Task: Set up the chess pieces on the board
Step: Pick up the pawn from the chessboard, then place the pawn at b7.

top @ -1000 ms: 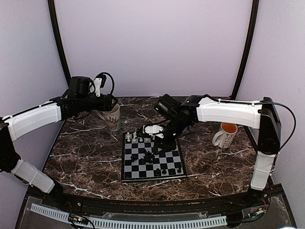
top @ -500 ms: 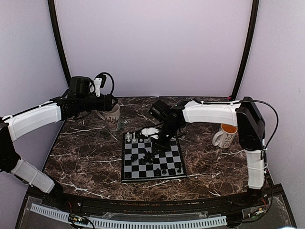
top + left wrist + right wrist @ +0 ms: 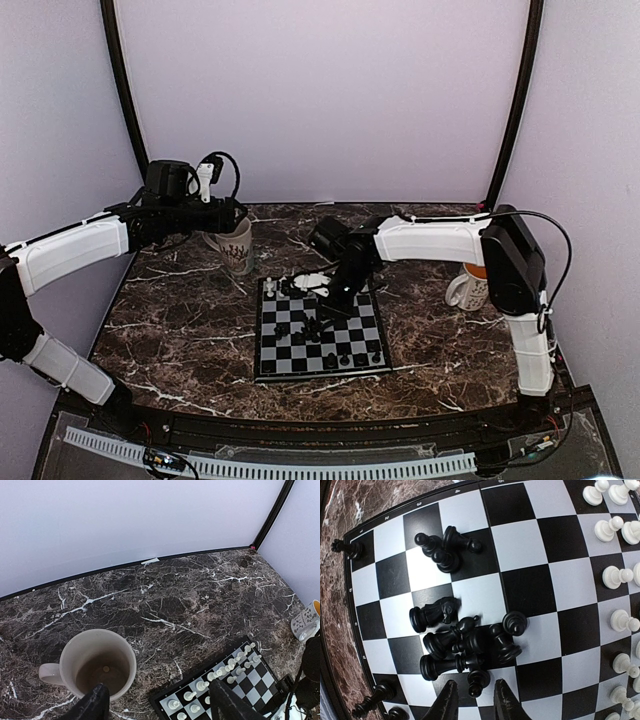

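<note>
The board lies mid-tabletop. On it the black pieces lie toppled: three in one knot, and beside it a tangled heap I cannot count. The white pieces stand along the far edge. My right arm, folded inward from its base, points my right pincer down over the heap, jaws narrowly parted, with one black pawn lying between the tips. My left arm stretches far-left, and my left pincer hangs wide above the left mug, which is empty. The right mug makes two mugs.
</note>
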`<state>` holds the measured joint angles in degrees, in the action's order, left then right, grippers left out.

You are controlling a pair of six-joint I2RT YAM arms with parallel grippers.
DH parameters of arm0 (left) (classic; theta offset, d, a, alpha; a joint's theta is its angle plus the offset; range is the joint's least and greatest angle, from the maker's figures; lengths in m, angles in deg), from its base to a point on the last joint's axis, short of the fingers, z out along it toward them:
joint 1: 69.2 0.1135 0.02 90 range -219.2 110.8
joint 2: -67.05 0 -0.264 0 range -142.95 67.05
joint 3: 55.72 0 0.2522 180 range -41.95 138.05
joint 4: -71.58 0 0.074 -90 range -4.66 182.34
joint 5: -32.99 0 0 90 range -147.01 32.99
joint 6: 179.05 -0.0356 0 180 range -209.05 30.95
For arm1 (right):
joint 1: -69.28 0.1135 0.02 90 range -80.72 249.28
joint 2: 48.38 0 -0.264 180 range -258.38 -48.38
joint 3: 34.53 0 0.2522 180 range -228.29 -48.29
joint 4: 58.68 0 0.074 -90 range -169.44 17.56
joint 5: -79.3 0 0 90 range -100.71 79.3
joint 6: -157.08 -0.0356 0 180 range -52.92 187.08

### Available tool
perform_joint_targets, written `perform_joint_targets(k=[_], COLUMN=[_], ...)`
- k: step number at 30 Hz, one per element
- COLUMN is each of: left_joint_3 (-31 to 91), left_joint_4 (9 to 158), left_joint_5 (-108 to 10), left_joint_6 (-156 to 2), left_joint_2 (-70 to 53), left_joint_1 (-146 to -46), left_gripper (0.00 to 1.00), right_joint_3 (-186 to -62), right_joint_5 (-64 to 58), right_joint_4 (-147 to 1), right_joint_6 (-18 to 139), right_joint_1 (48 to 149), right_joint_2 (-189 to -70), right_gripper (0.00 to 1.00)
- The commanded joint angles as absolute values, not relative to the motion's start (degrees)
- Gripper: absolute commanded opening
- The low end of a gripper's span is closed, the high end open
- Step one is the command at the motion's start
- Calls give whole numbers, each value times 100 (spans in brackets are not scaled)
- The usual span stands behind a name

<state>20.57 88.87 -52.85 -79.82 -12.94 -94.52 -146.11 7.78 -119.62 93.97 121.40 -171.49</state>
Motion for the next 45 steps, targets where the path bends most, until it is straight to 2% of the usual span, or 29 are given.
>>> perform_joint_targets(k=[1,5,9,18,26,34,45], left_joint_3=[2010,2010,2010,2094,3221,2357,1940], left_joint_4=[8895,8890,8890,9009,10514,10809,11075], left_joint_5=[-5208,-5198,-5188,-5162,-5093,-4962,-5281], left_joint_6=[-7976,-7978,-7974,-8050,-8018,-7985,-8163], left_joint_2=[-1223,-1232,-1254,-1431,-1910,-1329,-1219], left_joint_1=[-9475,-9475,-9470,-9493,-10191,-10838,-11159], left_gripper=[71,70,71,71,68,65,63], right_joint_3=[-14849,-14886,-14770,-14112,-13307,-12555,-11887], right_joint_5=[890,839,694,692,931,1419,695], right_joint_4=[-11995,-12049,-12035,-11843,-11618,-11328,-11152], right_joint_6=[9313,9308,9333,9423,9633,9683,10143], right_joint_1=[12166,12160,12134,11992,11930,11942,11973], right_joint_2=[-17302,-17303,-17158,-16283,-15443,-14900,-14779], right_gripper=[22,11,7,7,7,8,8])
